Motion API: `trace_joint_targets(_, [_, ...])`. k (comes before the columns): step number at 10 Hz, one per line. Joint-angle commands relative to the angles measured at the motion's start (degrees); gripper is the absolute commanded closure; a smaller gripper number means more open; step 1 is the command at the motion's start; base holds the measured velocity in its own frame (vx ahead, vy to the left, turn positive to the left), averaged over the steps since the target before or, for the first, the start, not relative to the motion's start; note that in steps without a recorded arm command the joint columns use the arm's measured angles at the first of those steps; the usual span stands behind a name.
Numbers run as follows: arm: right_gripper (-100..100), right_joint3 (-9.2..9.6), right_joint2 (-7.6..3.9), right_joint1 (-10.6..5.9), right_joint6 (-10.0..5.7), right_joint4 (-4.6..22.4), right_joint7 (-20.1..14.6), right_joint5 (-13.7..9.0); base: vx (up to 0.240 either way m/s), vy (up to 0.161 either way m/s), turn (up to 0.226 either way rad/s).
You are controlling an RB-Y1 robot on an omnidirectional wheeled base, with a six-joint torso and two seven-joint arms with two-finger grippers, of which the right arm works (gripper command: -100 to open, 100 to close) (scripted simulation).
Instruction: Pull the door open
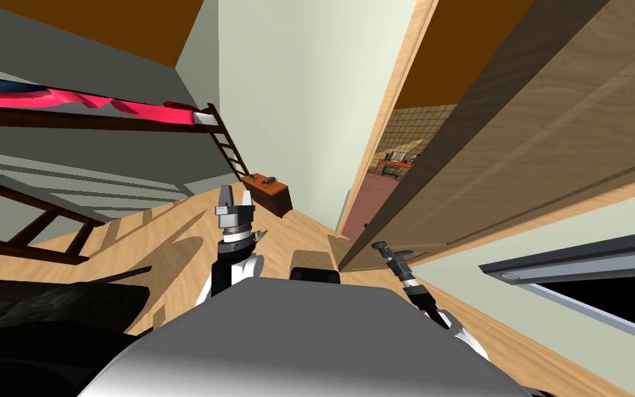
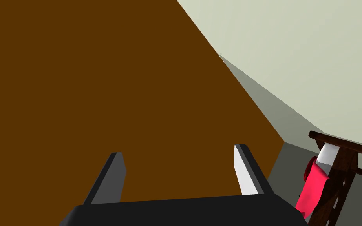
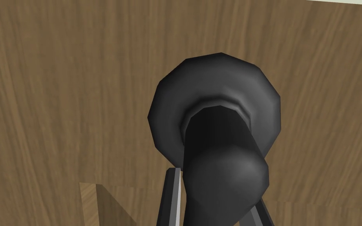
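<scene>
Left gripper (image 1: 235,200): hovering above the floor, jaws standing apart and released.
Right gripper (image 3: 215,192): jaws clenching the dark knob (image 3: 219,117) from both sides.
Door (image 1: 516,151): wooden, standing ajar on my right, carrying the knob on its near face.

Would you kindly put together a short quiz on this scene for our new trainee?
1. True or false: the right gripper is shut on the dark door handle.
2. How do the left gripper's fingers stand? A) shut on a cloth B) open, holding nothing C) shut on the handle
3. Fill in: in the head view, the wooden door is partly ____.

Key: 1 true; 2 B; 3 open.
</scene>
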Motion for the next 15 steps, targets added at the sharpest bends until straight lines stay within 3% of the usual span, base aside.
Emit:
trace_joint_targets(1, [100, 0.0, 0.0, 0.0, 0.0, 0.0, 0.0, 0.0, -0.1, -0.031, 0.031])
trace_joint_targets(15, [100, -9.31, 4.59, 2.74, 5.71, -7.4, -1.8, 7.5, -0.212, -0.087, 0.194])
